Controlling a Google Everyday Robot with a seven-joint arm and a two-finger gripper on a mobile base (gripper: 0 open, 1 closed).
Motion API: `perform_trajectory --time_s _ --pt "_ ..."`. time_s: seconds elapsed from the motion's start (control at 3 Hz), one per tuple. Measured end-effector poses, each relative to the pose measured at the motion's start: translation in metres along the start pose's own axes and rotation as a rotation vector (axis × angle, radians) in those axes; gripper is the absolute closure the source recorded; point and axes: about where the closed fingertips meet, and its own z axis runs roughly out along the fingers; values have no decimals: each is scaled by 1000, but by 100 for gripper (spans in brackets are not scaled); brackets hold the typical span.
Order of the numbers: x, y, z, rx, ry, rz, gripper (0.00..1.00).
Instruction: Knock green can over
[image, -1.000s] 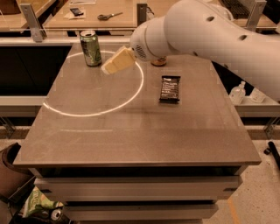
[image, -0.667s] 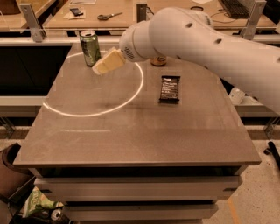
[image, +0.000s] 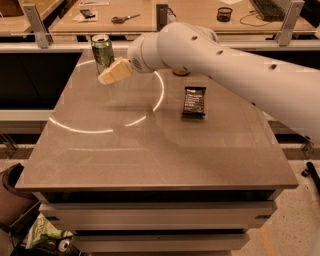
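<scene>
The green can (image: 102, 52) stands upright near the far left corner of the brown table (image: 150, 145). It is slim, with pale markings and a silver top rim. My gripper (image: 111, 73) is at the end of the big white arm that reaches in from the right. Its pale fingertip sits just right of and in front of the can, in the air and not yet touching it. The arm hides most of an orange-brown can (image: 181, 72) behind it; only its base shows.
A dark snack bar (image: 193, 101) lies on the table right of centre. A bright ring of light reflects on the tabletop. Desks with scissors and small items stand behind. A bin and a crumpled bag sit on the floor at lower left.
The arm has swung left across the table, bringing the gripper closer to the can. The can still stands upright.
</scene>
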Motion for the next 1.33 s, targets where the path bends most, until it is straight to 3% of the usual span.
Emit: perform_trajectory --time_s 0.67,1.33 --pt "7 -14 60 -34 -68 42 0" --pt "-6 -16 88 -53 -137 81 0"
